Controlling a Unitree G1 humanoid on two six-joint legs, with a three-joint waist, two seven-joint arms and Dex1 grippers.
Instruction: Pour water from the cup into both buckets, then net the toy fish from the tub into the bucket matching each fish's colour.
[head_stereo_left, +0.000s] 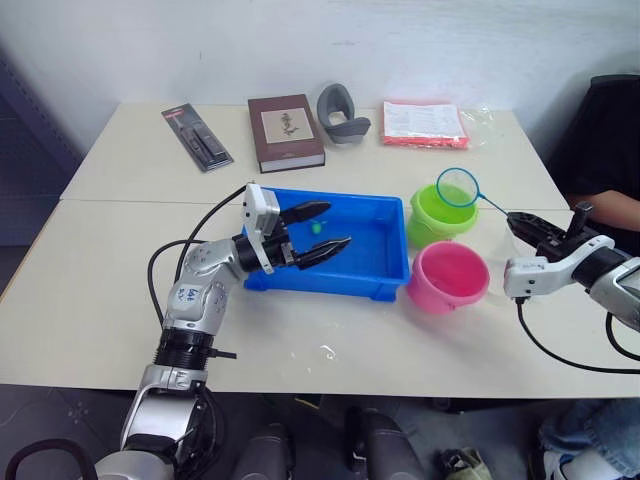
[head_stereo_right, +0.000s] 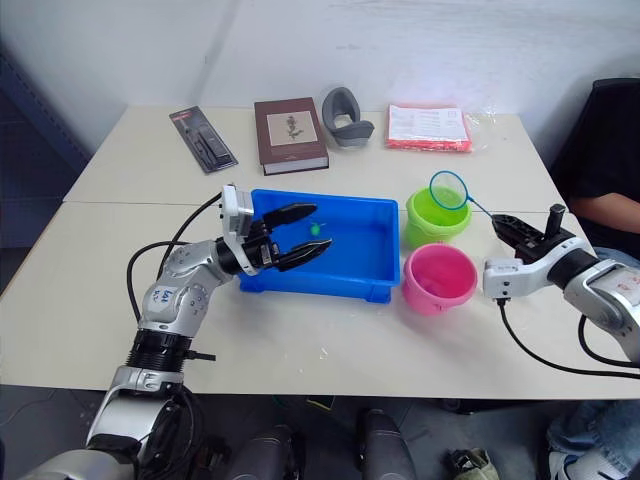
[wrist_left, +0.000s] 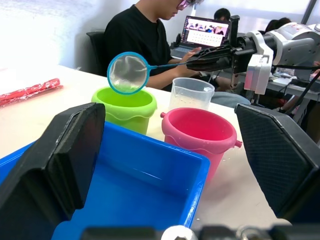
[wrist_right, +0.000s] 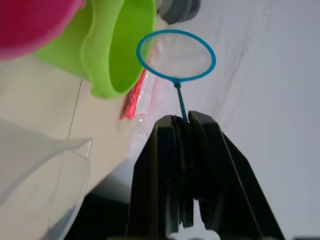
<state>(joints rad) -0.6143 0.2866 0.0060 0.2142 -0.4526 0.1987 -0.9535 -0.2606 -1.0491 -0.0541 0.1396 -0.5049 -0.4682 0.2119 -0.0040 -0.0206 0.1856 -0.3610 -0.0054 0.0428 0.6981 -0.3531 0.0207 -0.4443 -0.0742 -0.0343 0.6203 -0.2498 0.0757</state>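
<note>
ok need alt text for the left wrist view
Between the open left gripper's black fingers, a blue tub sits before a green bucket, pink bucket and clear cup. The right gripper holds a net above the green bucket.

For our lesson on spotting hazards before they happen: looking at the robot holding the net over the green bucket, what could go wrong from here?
1. The right gripper pinches only the end of the net's thin handle, so the hoop could twist or slip.
2. The green bucket, pink bucket and cup stand close together; a swing back toward the tub might knock one over.
3. The open left gripper hangs over the tub and could obstruct the net.
</note>
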